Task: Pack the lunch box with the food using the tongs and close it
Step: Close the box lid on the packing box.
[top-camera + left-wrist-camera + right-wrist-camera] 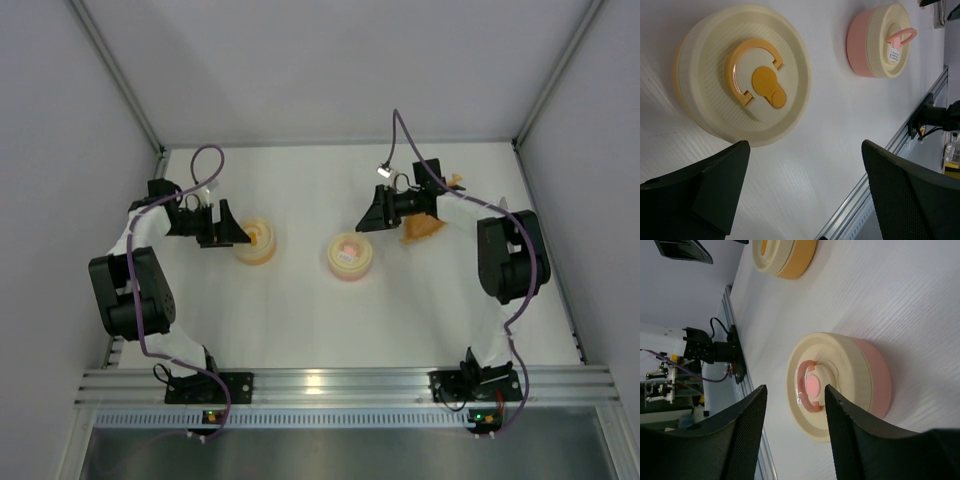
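The lunch box is two round tubs with cream lids on. The yellow-orange tub (256, 241) (742, 75) (785, 257) stands left of centre. The pink tub (350, 257) (879, 41) (840, 385) stands to its right. My left gripper (238, 236) (805, 146) hangs wide open at the yellow tub's left edge, nothing between its fingers. My right gripper (364, 224) (796, 390) hovers just up and right of the pink tub, jaws partly open. The lid's pink ring handle (805, 387) shows in the gap, untouched. The food is partly hidden under my right arm, and what looks like the tongs lies at the table's right.
An orange drumstick-shaped piece of food lies under the right arm's forearm, with an orange tip (455, 181) showing beyond it. Grey walls close the white table on three sides. An aluminium rail (320, 383) carries both arm bases along the near edge.
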`<state>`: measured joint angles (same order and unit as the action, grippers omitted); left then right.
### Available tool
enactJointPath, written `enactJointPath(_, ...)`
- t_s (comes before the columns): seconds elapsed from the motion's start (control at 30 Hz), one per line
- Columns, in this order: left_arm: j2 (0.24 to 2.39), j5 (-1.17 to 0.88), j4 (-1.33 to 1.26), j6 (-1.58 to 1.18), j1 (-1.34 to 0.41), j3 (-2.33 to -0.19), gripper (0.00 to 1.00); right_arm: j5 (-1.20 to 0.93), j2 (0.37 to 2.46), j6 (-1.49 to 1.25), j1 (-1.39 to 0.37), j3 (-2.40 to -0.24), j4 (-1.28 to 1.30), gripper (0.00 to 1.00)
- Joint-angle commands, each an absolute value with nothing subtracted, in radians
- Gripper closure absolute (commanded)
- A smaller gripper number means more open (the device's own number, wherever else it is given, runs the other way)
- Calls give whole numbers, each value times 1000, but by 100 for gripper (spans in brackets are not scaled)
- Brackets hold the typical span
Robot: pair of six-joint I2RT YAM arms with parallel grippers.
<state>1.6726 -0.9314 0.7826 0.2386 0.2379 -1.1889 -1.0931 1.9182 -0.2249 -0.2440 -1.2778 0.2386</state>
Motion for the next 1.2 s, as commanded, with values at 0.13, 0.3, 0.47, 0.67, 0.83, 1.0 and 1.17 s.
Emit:
enactJointPath(0.13,1631,-985,742,249,245,-1177,2,-1123,1826,-106,-253,-1319,333,81)
enactJointPath(0.3,1618,-977,709,213,245,-1160,2,-1104,1816,-66,-297,-1315,400,99)
enactJointPath(0.47,1614,-985,675,181,245,-1150,2,-1080,1838,32,-339,-1316,463,100)
enactJointPath(0.67,1609,-979,672,170,245,-1157,2,-1037,1899,52,-364,-1344,489,100)
enactJointPath(0.83,1606,-971,658,152,244,-1161,2,-977,1946,23,-364,-1364,451,100)
enactJointPath(1.0,1608,-960,634,129,245,-1161,2,-965,1982,-35,-365,-1364,393,100)
enactJointPath(1.17,1621,-940,595,98,245,-1161,2,-995,2011,-41,-364,-1361,388,100)
